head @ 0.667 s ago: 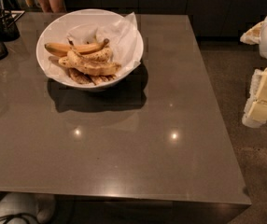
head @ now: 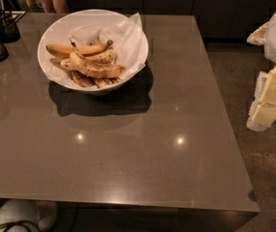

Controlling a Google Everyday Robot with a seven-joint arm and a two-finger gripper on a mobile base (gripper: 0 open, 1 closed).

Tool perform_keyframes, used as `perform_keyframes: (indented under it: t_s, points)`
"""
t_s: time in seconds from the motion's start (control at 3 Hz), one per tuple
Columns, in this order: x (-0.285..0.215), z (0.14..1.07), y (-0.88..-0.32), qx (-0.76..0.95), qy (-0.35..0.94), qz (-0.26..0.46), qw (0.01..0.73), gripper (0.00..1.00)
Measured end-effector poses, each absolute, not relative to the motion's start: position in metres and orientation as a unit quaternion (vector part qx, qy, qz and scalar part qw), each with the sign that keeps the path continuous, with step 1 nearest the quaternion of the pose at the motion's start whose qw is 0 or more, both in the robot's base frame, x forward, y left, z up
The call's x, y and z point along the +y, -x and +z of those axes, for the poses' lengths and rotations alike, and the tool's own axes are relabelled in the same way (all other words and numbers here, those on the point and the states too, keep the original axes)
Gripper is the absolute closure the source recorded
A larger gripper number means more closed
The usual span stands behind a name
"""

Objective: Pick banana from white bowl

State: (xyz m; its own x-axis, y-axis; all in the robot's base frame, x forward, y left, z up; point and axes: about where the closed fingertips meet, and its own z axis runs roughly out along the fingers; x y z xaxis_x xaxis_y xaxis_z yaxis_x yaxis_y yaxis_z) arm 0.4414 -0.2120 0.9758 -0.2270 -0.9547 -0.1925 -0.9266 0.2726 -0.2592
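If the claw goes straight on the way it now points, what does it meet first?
Probably the floor: the claw hangs past the edge of the table, pointing down, far from the white bowl. Depth is unclear.

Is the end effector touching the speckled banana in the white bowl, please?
Apart. The camera view shows the end effector beyond the right edge of the table, far across it from the banana in the white bowl.
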Motion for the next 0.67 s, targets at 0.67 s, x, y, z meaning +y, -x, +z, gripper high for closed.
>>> perform_keyframes:
  t_s: [0.67]
  points:
    - [-0.152,0.953,-0.487,0.774,0.627,-0.035,0.086,0.0]
